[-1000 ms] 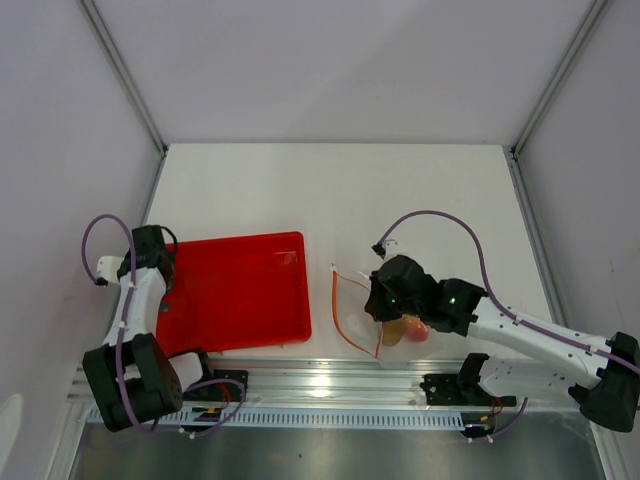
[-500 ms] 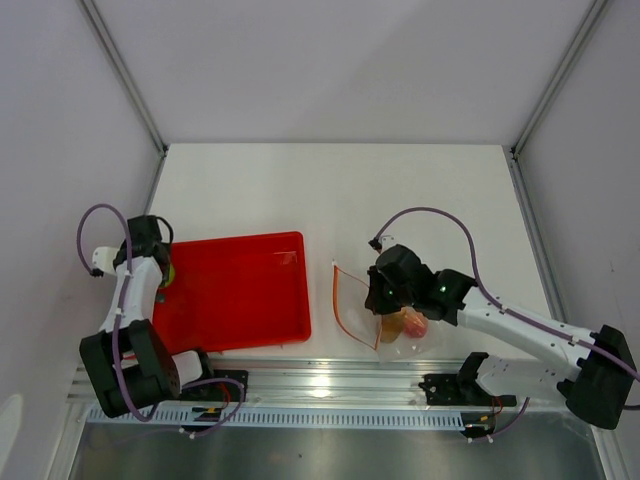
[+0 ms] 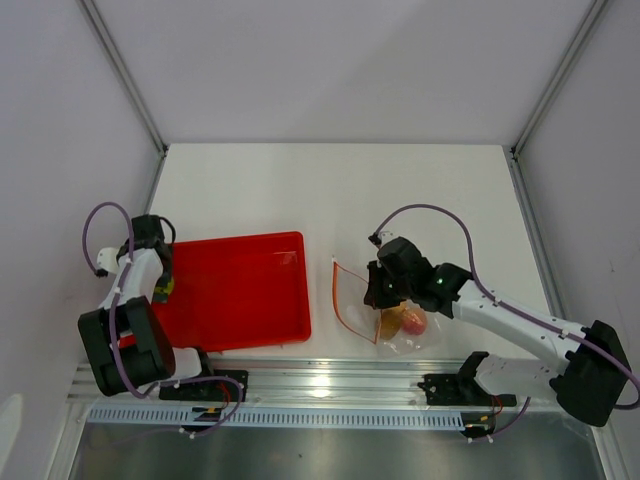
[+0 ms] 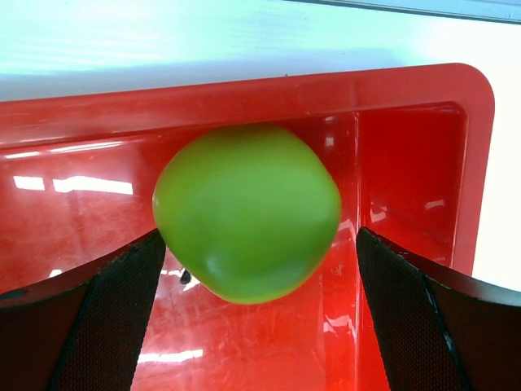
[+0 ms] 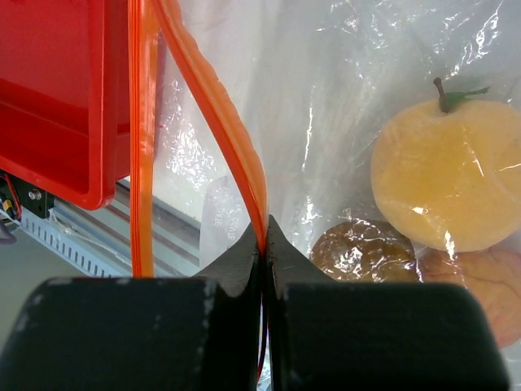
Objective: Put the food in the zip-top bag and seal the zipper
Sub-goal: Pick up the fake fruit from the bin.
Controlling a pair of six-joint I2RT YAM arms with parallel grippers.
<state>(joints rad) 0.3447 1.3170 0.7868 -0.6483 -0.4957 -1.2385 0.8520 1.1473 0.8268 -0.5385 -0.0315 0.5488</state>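
Right gripper (image 5: 262,244) pinched tight on zipper (image 5: 213,106). Left gripper (image 4: 260,236) fingers flank green apple (image 4: 244,204); clamp unclear. Zip-top bag (image 5: 342,90) mouth, facing 9 o'clock, could sag shut.

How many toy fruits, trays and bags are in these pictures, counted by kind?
Toy fruits: 4 (green apple, yellow-orange fruit, small brown fruit, pink-orange peach)
Trays: 1 (red rectangular plastic tray)
Bags: 1 (clear soft plastic zip-top bag)
Total: 6
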